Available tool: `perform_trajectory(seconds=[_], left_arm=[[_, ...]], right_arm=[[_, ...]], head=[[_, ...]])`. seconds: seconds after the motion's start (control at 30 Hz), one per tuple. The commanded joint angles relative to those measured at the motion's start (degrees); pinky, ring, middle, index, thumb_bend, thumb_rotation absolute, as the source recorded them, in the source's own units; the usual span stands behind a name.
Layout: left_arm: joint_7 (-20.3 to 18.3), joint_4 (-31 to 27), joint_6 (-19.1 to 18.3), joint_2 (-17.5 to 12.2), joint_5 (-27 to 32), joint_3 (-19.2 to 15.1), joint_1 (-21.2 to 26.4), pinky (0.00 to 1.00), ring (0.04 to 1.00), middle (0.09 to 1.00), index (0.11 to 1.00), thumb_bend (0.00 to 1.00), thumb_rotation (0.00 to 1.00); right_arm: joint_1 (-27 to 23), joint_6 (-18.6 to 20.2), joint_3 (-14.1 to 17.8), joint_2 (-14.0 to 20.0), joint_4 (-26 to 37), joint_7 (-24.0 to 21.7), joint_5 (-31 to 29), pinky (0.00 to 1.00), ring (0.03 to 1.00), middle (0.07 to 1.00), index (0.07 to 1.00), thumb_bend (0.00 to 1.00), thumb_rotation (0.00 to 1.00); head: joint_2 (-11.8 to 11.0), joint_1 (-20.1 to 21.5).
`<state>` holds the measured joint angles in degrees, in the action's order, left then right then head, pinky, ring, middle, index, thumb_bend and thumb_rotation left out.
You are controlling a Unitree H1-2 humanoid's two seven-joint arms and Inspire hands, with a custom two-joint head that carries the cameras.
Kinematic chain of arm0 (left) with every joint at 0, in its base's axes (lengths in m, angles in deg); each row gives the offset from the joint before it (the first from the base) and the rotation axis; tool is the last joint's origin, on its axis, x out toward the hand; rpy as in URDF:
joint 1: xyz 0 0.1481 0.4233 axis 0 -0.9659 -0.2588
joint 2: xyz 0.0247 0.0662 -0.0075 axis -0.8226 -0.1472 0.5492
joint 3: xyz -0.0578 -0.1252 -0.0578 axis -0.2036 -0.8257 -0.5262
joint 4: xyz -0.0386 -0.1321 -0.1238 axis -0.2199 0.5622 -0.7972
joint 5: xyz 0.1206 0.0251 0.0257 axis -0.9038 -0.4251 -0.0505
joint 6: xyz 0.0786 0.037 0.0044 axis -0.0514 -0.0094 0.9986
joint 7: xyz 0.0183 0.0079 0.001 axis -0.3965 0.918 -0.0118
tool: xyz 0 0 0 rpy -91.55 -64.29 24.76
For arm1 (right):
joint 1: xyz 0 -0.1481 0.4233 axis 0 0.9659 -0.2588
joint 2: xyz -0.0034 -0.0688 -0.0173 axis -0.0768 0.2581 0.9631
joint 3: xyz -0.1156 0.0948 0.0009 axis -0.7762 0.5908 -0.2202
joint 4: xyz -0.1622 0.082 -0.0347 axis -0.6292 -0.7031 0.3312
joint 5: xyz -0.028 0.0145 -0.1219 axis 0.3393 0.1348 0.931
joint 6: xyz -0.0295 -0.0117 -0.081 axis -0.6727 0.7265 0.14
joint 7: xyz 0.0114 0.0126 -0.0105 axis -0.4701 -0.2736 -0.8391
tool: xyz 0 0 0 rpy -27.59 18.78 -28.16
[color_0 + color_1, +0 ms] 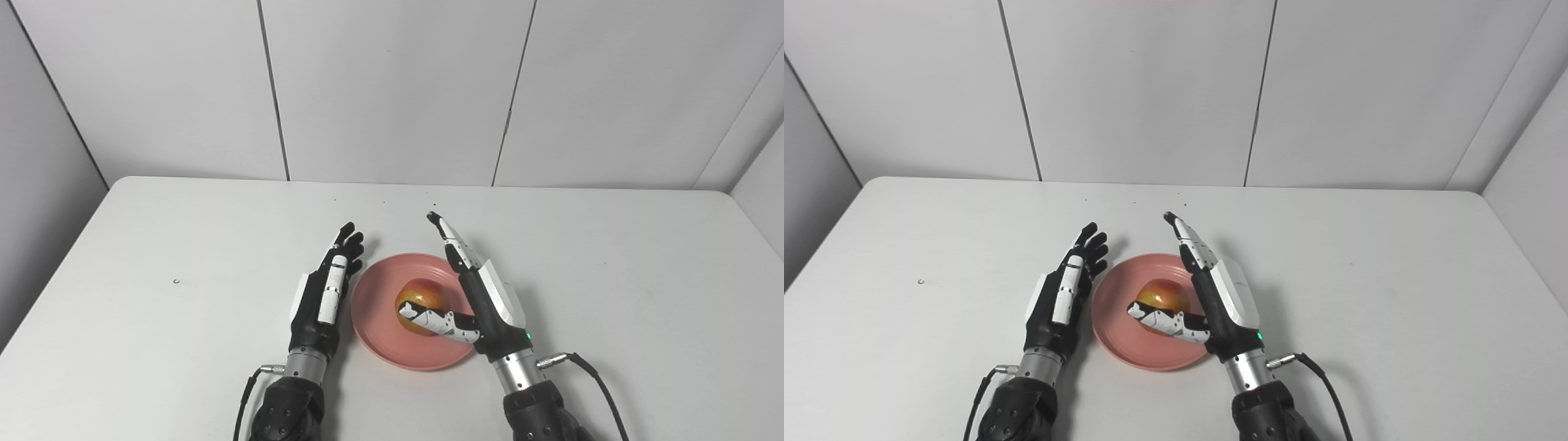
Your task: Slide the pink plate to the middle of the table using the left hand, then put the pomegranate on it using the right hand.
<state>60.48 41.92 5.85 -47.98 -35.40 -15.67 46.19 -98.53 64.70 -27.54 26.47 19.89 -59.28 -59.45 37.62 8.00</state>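
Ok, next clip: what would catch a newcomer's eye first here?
The pink plate near the middle of the white table, with the pomegranate sitting on it. Then the two hands flanking it: the left hand open beside the plate's left rim, the right hand open over its right side, thumb across the fruit's front.

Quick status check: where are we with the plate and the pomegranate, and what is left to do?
Done: the pink plate sits near the table's middle, and the pomegranate rests on it. In hand: nothing; the right hand is open around the fruit, thumb across its front, and the left hand is open beside the plate's rim. Left: pull both hands clear.
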Motion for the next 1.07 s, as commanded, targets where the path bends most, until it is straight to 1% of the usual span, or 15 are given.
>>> perform_trajectory(seconds=[0.0, 0.07, 0.17, 0.2, 0.37, 0.43, 0.5, 0.57, 0.63, 0.73, 0.77, 0.87, 1.03], left_arm=[[-0.62, -1.46, 0.66, 0.29, 0.6, -0.02, 1.0, 0.93, 0.934, 0.93, 0.913, 0.31, 1.0], [-0.8, -1.53, 0.56, 0.34, 1.02, -0.11, 0.94, 0.94, 0.938, 0.934, 0.919, 0.31, 1.0], [-0.31, -1.79, 0.23, 0.38, 0.47, 0.05, 0.8, 0.94, 0.94, 0.934, 0.92, 0.31, 1.0], [-0.2, -1.87, 0.15, 0.4, 0.32, 0.09, 0.77, 0.94, 0.939, 0.934, 0.921, 0.3, 1.0], [-0.2, -1.3, 0.78, 0.39, 0.42, 0.01, 0.96, 0.93, 0.937, 0.934, 0.922, 0.31, 1.0], [-0.05, -1.41, 0.84, 0.3, -0.05, 0.14, 0.91, 0.93, 0.936, 0.933, 0.922, 0.31, 1.0], [-0.1, -1.61, 0.78, 0.26, -0.14, 0.2, 0.86, 0.94, 0.938, 0.934, 0.924, 0.31, 1.0], [-0.15, -1.73, 0.52, 0.32, 0.09, 0.1, 0.82, 0.94, 0.939, 0.934, 0.923, 0.31, 1.0], [-0.26, -1.83, 0.24, 0.27, 0.22, 0.1, 0.79, 0.96, 0.945, 0.938, 0.925, 0.32, 1.0], [-0.32, -2.15, -0.34, 0.43, 0.75, -0.08, 0.74, 0.97, 0.948, 0.941, 0.925, 0.32, 1.0], [-0.37, -2.2, -0.46, 0.44, 0.87, -0.09, 0.74, 0.97, 0.95, 0.943, 0.929, 0.32, 1.0], [-0.61, -2.44, -0.79, 0.32, 1.02, -0.05, 0.73, 0.97, 0.956, 0.95, 0.936, 0.31, 1.0], [-0.68, -2.29, -0.75, 0.21, 0.95, -0.07, 0.86, 0.98, 0.962, 0.957, 0.943, 0.31, 1.0]], right_arm=[[-0.87, -2.65, 1.28, -0.69, 2.34, 0.62, -1.66, 0.94, 0.964, 0.977, 0.974, 0.7, 0.92], [-0.47, -2.61, 1.92, -0.99, 2.67, 0.58, -2.4, 0.94, 0.962, 0.974, 0.97, 0.7, 0.95], [0.17, -1.81, 3.57, -2.11, 2.78, 0.35, -5.47, 0.93, 0.958, 0.968, 0.968, 0.68, 0.98], [0.27, -1.66, 4.01, -2.4, 2.71, 0.24, -6.32, 0.93, 0.958, 0.963, 0.961, 0.66, 0.99], [0.73, -2.16, 6.37, -3.58, 1.25, 0.28, -10.27, 0.92, 0.955, 0.952, 0.944, 0.62, 1.0], [1.14, -1.15, 7.29, -4.28, 0.89, 0.1, -11.78, 0.92, 0.951, 0.946, 0.937, 0.62, 1.0], [1.54, -0.78, 8.2, -5.21, 0.64, -0.53, -14.69, 0.97, 0.969, 0.949, 0.937, 0.59, 1.0], [1.59, -1.8, 8.88, -5.74, -0.17, -1.1, -17.28, 0.99, 0.982, 0.955, 0.942, 0.55, 1.0], [1.44, -2.8, 9.36, -5.94, -1.0, -1.83, -19.49, 1.0, 0.993, 0.967, 0.955, 0.5, 1.0], [1.35, -2.82, 10.46, -6.39, -2.45, -3.72, -24.49, 1.0, 0.99, 0.972, 0.959, 0.47, 1.0], [1.35, -2.56, 10.72, -6.46, -2.75, -4.13, -25.39, 1.0, 0.987, 0.97, 0.952, 0.48, 1.0], [1.34, -2.3, 11.49, -6.87, -4.0, -4.74, -27.03, 1.0, 0.983, 0.964, 0.929, 0.48, 1.0], [1.41, 0.73, 11.93, -7.16, -4.79, -4.46, -25.97, 1.0, 0.982, 0.96, 0.944, 0.44, 1.0]], head=[[-0.07, -0.08], [-0.08, -0.16], [0.08, -0.18], [0.08, -0.18], [0.04, -0.16], [0.04, -0.16], [0.12, -0.09], [0.15, -0.08], [0.15, -0.05], [0.22, -0.02], [0.22, -0.02], [0.33, 0.04], [0.34, 0.09]])
